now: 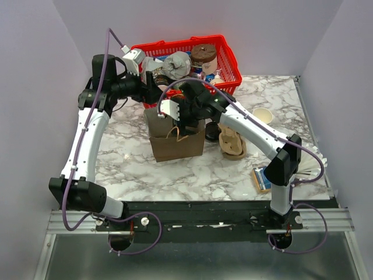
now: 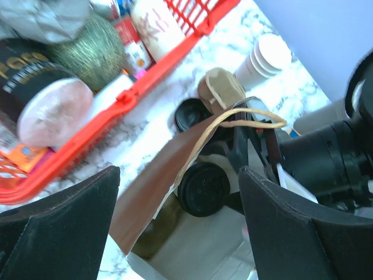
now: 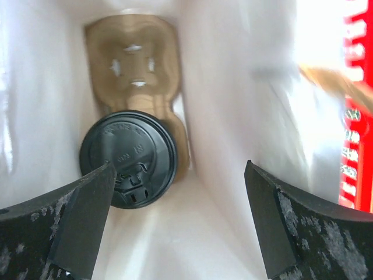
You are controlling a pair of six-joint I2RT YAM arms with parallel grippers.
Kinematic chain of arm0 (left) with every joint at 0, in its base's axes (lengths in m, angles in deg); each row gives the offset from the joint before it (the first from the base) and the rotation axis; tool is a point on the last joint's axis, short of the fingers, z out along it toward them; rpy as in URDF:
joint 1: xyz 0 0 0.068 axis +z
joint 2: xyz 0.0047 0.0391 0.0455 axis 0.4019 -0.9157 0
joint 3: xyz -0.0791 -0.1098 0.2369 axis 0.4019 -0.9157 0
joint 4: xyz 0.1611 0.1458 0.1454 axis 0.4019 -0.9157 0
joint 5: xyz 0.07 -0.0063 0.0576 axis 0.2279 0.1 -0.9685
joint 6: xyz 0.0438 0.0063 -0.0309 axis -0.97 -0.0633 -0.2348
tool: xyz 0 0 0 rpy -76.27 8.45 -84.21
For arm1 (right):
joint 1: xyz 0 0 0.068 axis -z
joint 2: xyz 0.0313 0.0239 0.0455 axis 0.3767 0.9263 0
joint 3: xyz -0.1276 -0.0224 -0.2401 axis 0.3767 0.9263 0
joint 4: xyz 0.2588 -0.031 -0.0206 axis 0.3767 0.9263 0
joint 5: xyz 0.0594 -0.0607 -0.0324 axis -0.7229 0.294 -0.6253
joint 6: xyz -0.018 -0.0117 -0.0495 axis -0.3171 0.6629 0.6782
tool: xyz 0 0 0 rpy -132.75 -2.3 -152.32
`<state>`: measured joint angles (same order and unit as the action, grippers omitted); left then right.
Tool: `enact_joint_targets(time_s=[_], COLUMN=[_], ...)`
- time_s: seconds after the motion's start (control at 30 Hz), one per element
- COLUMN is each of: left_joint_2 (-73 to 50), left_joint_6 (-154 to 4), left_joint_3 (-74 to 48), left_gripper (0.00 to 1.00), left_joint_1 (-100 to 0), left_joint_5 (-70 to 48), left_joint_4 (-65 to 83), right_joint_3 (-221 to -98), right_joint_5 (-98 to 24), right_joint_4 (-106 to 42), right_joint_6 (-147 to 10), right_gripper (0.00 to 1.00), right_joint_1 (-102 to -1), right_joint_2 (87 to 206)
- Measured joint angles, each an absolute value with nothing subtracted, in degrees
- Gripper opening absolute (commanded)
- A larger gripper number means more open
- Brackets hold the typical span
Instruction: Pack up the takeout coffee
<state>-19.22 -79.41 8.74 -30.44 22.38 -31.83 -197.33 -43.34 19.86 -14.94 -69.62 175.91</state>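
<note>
Left arm (image 1: 87, 133) extended forward, left fingers (image 2: 64, 227) spread wide, right arm (image 1: 252, 126) bent inward, right fingers (image 3: 76, 217) wide apart

A red plastic basket (image 1: 175, 42) full of goods sits at the far edge of a marble table (image 1: 128, 166). Before it stands a brown paper bag (image 1: 175, 149), with a cardboard cup carrier (image 1: 233, 143) and stacked paper cups (image 1: 263, 115) nearby.

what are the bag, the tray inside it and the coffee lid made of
bag: likely kraft paper, matte brown outside, white inside, creased walls.
tray: seems moulded pulp cardboard, dull tan, punched slots.
coffee lid: looks like black plastic, slight sheen, embossed lettering.
</note>
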Motion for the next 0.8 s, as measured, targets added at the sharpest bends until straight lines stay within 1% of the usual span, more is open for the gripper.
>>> enact_joint_targets(time_s=[0.1, 0.23, 0.43, 0.6, 0.7, 0.8], left_joint_2=[-18.0, -16.9, -16.0, -13.6, -11.6, -10.1], left_joint_6=[-79.6, -80.8, -81.8, -81.2, -80.8, -80.8], left_joint_3=[8.7, 8.7, 8.7, 8.3, 7.9, 7.8], left_gripper=[0.91, 0.91, 0.90, 0.90, 0.93, 0.94], left_joint_1=[-29.1, -28.3, -27.8, -27.7, -27.6, -27.6], left_joint_5=[22.0, 21.8, 21.8, 21.7, 21.5, 20.9], left_joint_4=[-30.5, -32.9, -35.0, -34.3, -33.8, -33.4], right_joint_3=[-197.4, -198.3, -197.0, -195.0, -194.8, -195.8], right_joint_5=[-45.5, -48.4, -51.5, -51.4, -50.3, -47.8], right_joint_4=[18.5, 13.1, 6.7, 1.3, -1.5, -3.1], right_joint_6=[-17.1, -19.5, -21.5, -23.5, -25.5, -28.4], right_gripper=[1.00, 0.99, 0.98, 0.98, 0.97, 0.97], right_joint_1=[-67.6, -65.1, -64.5, -64.6, -64.6, -64.6], right_joint_2=[175.9, 175.3, 170.5, 166.2, 165.2, 164.7])
